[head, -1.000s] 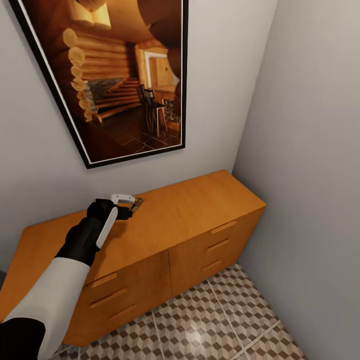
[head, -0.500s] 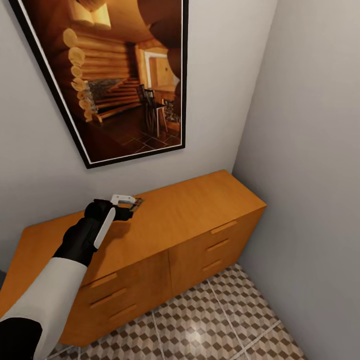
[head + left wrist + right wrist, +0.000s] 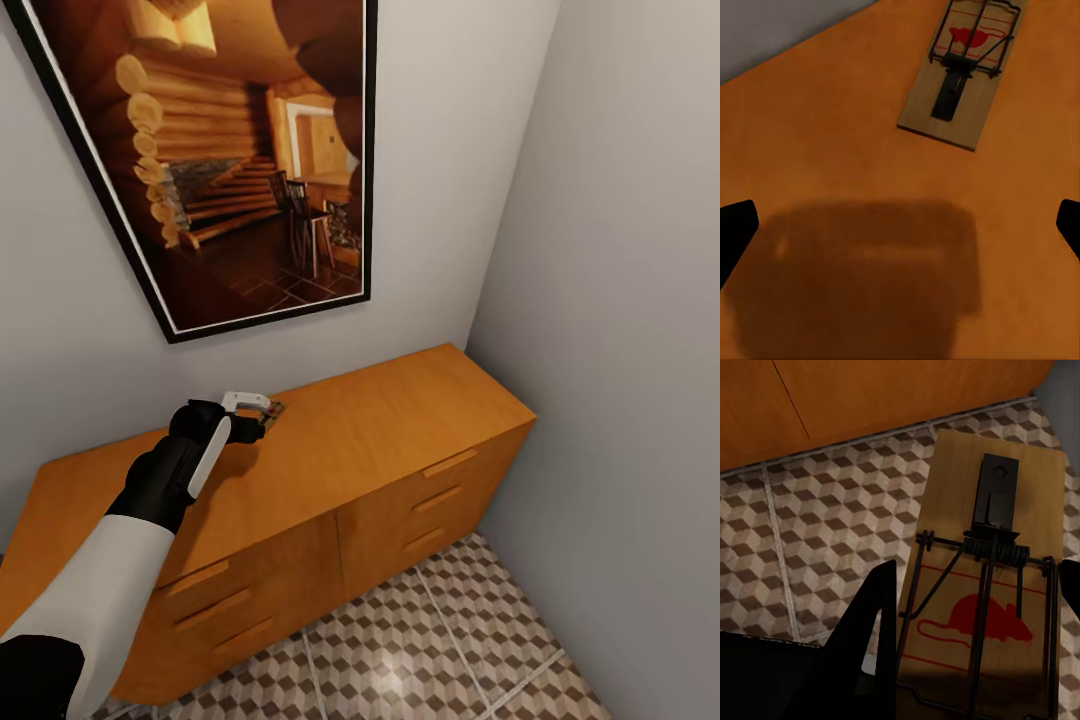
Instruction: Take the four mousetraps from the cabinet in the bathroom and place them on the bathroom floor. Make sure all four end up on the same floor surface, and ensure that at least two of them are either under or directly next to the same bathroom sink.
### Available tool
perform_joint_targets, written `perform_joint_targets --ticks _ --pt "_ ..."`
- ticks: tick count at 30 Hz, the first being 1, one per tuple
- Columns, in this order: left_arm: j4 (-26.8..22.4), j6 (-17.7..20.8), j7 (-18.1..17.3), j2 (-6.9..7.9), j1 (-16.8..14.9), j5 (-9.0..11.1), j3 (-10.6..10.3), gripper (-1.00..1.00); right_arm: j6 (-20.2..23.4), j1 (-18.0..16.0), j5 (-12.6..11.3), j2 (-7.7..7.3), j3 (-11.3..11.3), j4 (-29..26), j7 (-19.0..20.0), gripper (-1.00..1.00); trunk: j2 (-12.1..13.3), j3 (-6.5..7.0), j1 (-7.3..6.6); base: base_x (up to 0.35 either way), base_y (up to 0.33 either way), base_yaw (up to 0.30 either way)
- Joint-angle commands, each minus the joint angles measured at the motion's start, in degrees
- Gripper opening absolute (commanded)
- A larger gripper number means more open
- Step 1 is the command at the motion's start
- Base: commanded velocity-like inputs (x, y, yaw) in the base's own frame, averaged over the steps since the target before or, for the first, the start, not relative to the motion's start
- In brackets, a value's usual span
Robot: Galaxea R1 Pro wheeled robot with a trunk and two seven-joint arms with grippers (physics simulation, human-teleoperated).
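One mousetrap (image 3: 273, 408) lies flat on the top of the cabinet (image 3: 380, 420), near the back wall. My left gripper (image 3: 262, 413) hovers just short of it, open. In the left wrist view the mousetrap (image 3: 964, 71) sits ahead on the cabinet top (image 3: 832, 150), beyond the wide-apart black fingertips (image 3: 735, 232), with the gripper's shadow below. In the right wrist view a second mousetrap (image 3: 990, 585) with a red mouse mark is held between the dark fingers (image 3: 870, 615) of my right gripper (image 3: 975, 577). Behind it are the cube-patterned bathroom floor (image 3: 810, 532) and the cabinet front (image 3: 870, 397).
A large black-framed picture (image 3: 230, 150) of a log-cabin room hangs on the wall above the cabinet. A grey side wall (image 3: 620, 350) stands close on the right, meeting the cabinet's end. The tiled floor (image 3: 400, 650) runs in front of the drawers.
The head camera has shifted slightly, so the whole picture sits a bit differently. My left arm has crept a little forward toward the mousetrap on the cabinet top.
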Motion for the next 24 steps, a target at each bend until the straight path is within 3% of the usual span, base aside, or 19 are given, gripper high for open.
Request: perform_joint_targets --ticks 1,8,24 --pt "0.07 0.19 0.57 0.07 -0.05 0.60 -0.19 1.00 -0.15 -0.04 -0.23 0.03 0.50 0.06 -0.30 -1.00 -0.11 -0.10 0.03 0.005 0.000 0.000" --pt "1.40 0.15 0.49 0.18 -0.05 0.60 -0.19 1.00 -0.15 -0.04 -0.23 0.00 0.50 0.03 -0.30 -1.00 -0.11 -0.10 0.03 0.029 0.000 0.000" --pt "3.09 0.09 0.48 0.36 -0.05 0.60 -0.19 1.00 -0.15 -0.04 -0.23 0.04 0.50 0.09 -0.30 -1.00 -0.11 -0.10 0.03 0.166 0.000 0.000"
